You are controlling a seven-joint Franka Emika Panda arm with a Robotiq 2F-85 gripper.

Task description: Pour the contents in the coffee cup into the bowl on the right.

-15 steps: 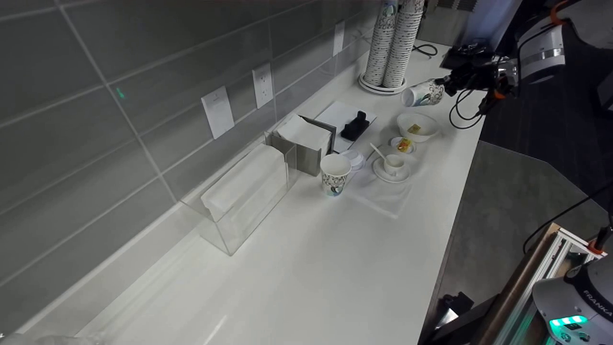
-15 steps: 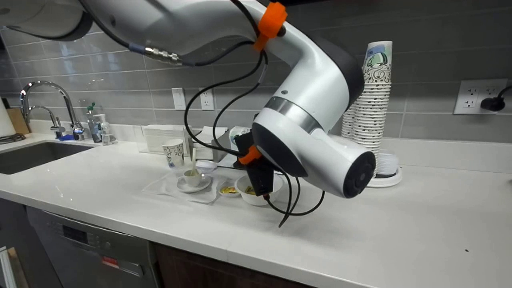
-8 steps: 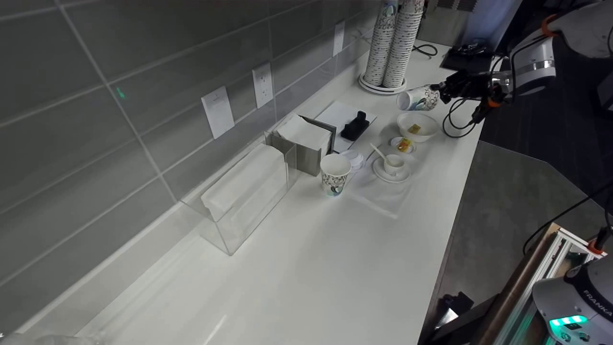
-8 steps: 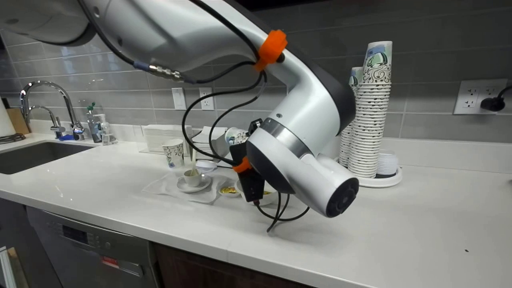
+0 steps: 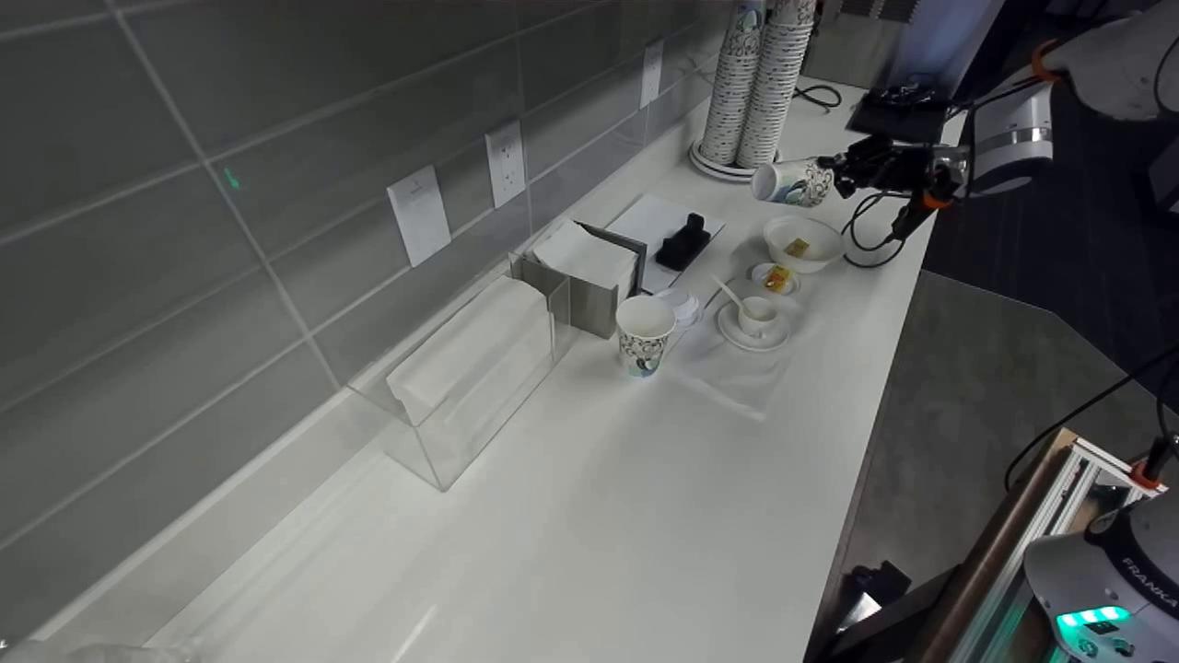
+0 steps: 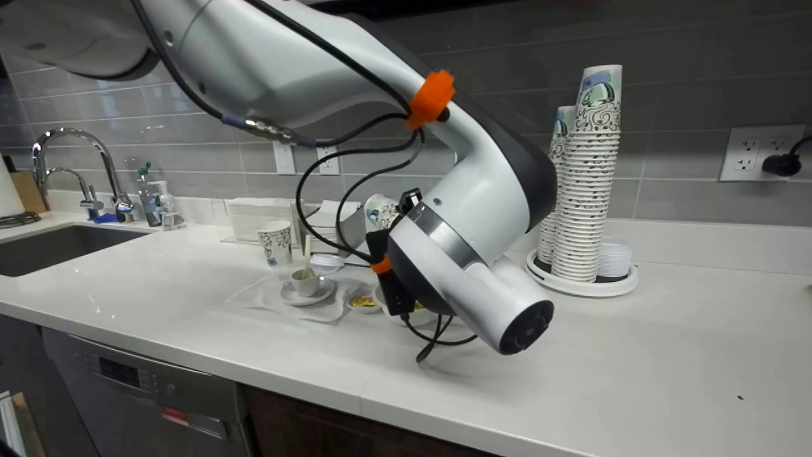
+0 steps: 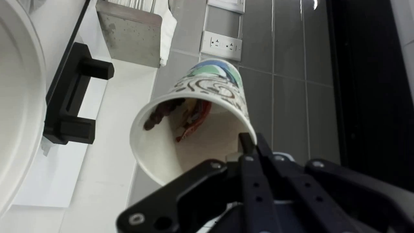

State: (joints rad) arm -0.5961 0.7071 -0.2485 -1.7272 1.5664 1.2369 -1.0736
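Observation:
My gripper (image 5: 832, 168) is shut on the rim of a patterned paper coffee cup (image 5: 790, 187). One fingertip is inside and one outside the wall, as the wrist view (image 7: 254, 142) shows. The cup lies nearly on its side in the air, its mouth facing left in an exterior view. Dark and reddish pieces (image 7: 194, 121) show inside it. The white bowl (image 5: 826, 247) stands on the counter below the cup and gripper and holds a yellowish packet. In an exterior view the arm hides most of the bowl (image 6: 422, 317). A pale round rim, apparently the bowl (image 7: 35, 97), fills the wrist view's left edge.
Beside the bowl are a small dish with a yellow packet (image 5: 776, 279) and a small white cup (image 5: 758, 315) with a spoon on a saucer. Another paper cup (image 5: 644, 345), a napkin holder (image 5: 594, 299), a black object (image 5: 683, 242) and tall cup stacks (image 5: 755, 101) stand near the wall.
My gripper and the held cup have moved left in an exterior view, dipping and then rising slightly. The arm has come lower in an exterior view. The bowl and counter items have not moved.

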